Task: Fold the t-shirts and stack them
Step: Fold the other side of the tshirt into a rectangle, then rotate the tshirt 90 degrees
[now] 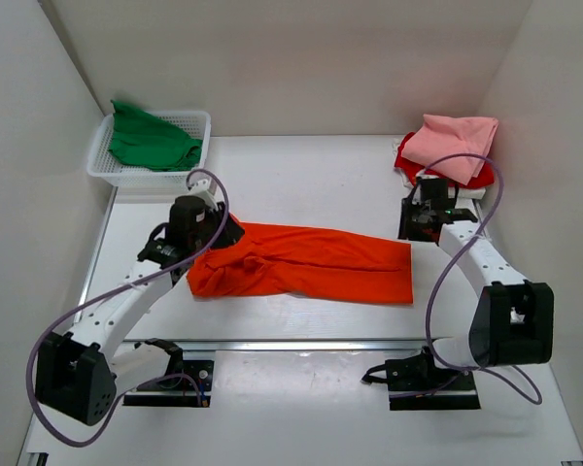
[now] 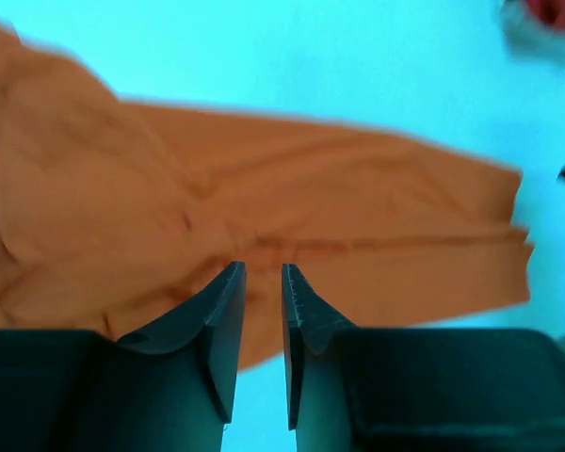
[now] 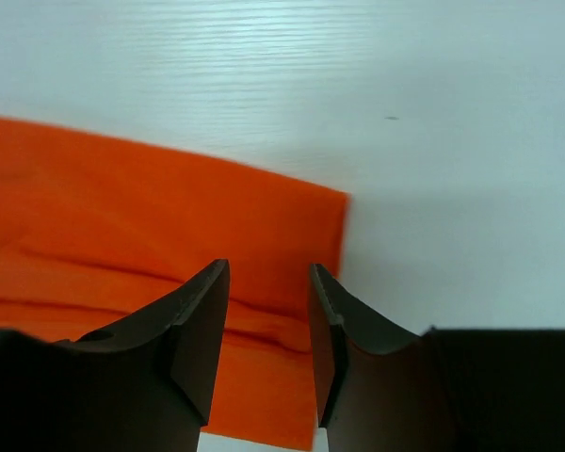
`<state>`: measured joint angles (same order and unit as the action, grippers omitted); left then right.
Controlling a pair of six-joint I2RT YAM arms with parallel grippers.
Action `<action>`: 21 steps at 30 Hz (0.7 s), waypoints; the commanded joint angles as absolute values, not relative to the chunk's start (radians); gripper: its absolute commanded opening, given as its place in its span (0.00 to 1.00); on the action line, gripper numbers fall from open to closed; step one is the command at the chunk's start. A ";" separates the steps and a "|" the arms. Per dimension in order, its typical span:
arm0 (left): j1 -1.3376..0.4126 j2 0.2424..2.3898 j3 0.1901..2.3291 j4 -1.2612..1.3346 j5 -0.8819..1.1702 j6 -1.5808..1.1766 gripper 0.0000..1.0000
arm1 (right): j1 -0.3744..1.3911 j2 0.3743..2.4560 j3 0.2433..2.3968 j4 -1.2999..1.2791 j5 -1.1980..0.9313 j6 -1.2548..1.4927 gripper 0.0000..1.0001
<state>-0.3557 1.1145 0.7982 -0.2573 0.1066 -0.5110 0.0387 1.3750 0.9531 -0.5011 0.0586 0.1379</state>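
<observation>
You are looking down on a white table with your two arms reaching in from its near edge.

The bright orange t-shirt lies flat across the middle of the table. It is folded into a long band running left to right, bunched and wrinkled at its left end and squarer at its right end.

Your left gripper hangs over the crumpled left end of that band. In the left wrist view its two dark fingers stand slightly apart. The gap between them is narrow, with nothing in it, and the orange cloth and the table show through below.

Your right gripper hangs over the right end of the band, near its far right corner. In the right wrist view its fingers are parted a little wider, and again nothing sits between them. The shirt's edge and bare table lie underneath. Neither gripper holds any cloth.

In the far left corner stands a white plastic mesh basket with the green t-shirt heaped loosely inside it.

In the far right corner the pale pink t-shirt rests folded on top of the red t-shirt. Only the edges of the red one show beneath it. That pile lies just beyond your right gripper and well apart from the basket.
</observation>
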 commanded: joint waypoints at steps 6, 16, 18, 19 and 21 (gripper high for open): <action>-0.374 1.283 0.672 -0.397 -0.038 -0.551 0.31 | 0.114 1.583 0.976 -0.410 -0.205 0.162 0.36; -0.393 1.926 1.237 -0.492 -0.065 -0.499 0.30 | 0.291 1.477 0.700 -0.447 -0.112 0.446 0.28; -0.387 2.052 1.476 -0.602 -0.061 -0.462 0.30 | 0.342 1.366 0.585 -0.422 -0.133 0.532 0.28; -0.384 2.133 1.543 -0.632 -0.061 -0.450 0.30 | 0.377 1.333 0.556 -0.387 -0.150 0.595 0.25; -0.382 2.262 1.832 -0.785 -0.049 -0.411 0.26 | 0.451 1.219 0.467 -0.313 -0.201 0.673 0.23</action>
